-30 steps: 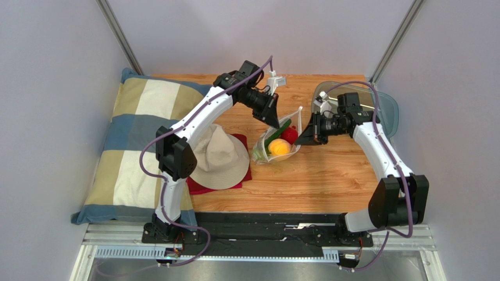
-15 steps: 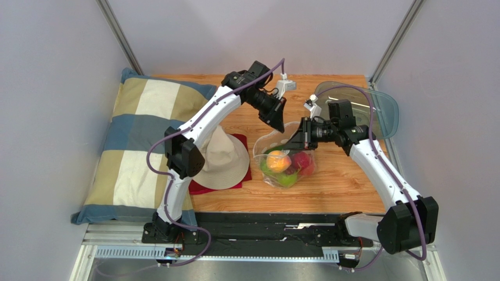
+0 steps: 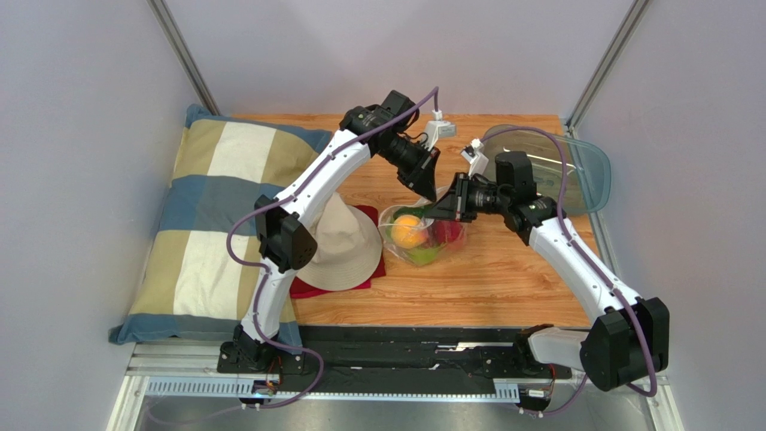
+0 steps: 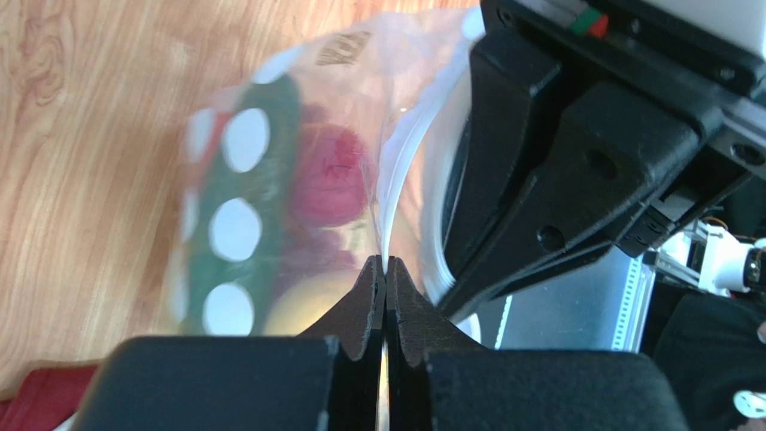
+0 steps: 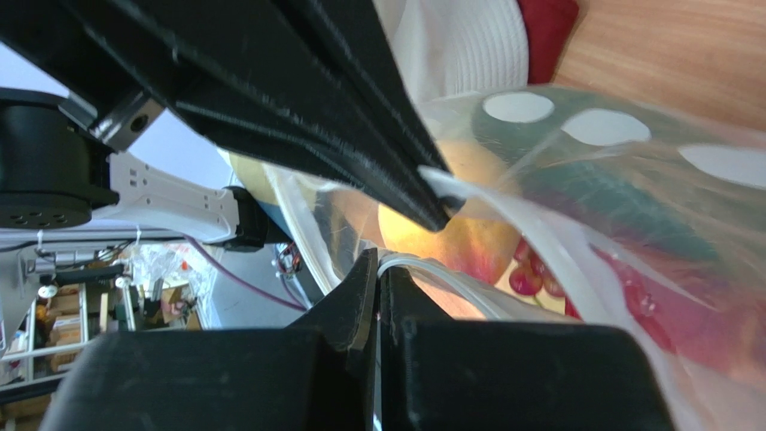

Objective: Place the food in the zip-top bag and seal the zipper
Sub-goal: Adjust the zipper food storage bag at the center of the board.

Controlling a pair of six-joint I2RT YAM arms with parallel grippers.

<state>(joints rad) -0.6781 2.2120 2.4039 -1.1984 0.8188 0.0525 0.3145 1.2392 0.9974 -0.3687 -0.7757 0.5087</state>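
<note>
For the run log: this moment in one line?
left gripper: shut on clear press-seal zipper | right gripper: shut on zipper | clear polka-dot plastic zip-top bag: held between grippers | small round fruits: inside bag

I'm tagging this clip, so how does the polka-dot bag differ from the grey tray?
The bag is floppy, white-dotted and holds fruit; the tray is plain grey, with no fruit visible. The left gripper and right gripper pinch the bag's mouth edge; nothing grips the tray, which sits at the table's far right. Both are see-through.
</note>
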